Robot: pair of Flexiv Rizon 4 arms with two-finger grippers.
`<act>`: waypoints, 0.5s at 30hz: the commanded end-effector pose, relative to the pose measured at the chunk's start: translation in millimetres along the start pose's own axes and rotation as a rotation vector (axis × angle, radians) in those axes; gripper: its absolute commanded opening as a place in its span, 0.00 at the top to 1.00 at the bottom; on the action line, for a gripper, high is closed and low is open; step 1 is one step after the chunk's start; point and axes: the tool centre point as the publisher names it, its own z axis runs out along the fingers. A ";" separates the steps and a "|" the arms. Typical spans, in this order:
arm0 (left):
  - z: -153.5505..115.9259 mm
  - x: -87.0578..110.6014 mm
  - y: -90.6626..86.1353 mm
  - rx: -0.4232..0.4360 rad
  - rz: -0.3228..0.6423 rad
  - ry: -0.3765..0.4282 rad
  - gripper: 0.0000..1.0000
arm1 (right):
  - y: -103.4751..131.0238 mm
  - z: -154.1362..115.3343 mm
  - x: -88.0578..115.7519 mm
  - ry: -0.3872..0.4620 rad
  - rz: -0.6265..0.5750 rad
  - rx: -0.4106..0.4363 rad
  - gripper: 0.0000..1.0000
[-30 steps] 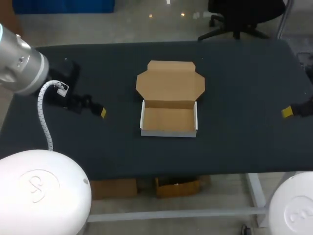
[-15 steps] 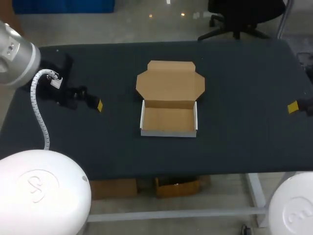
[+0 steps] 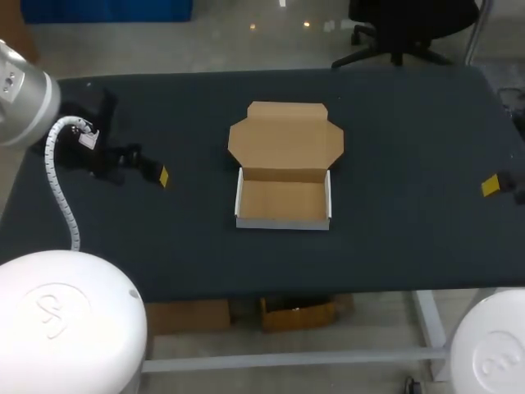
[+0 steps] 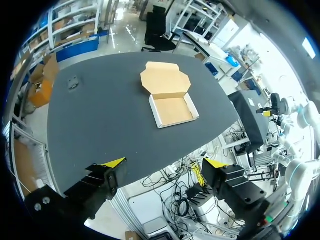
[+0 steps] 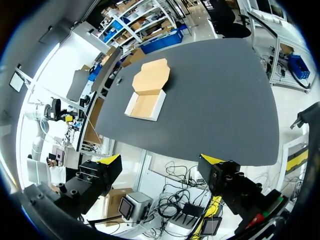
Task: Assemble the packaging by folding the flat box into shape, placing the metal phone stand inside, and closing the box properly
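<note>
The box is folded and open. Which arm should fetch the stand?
Left, probably. The stand lies near the far left corner of the table, on the side of the left gripper. The right gripper is to the right of the box. Both have open fingers.

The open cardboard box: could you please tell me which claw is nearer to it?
Left. The left claw hangs off the left side of the box, apart from it, over the table; the right claw is out by the table's right edge, clearly farther away.
</note>
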 end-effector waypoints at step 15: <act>11.4 -6.4 -7.4 -0.001 -0.031 -0.014 0.00 | 4.5 -0.2 -5.5 0.024 -0.013 0.015 0.00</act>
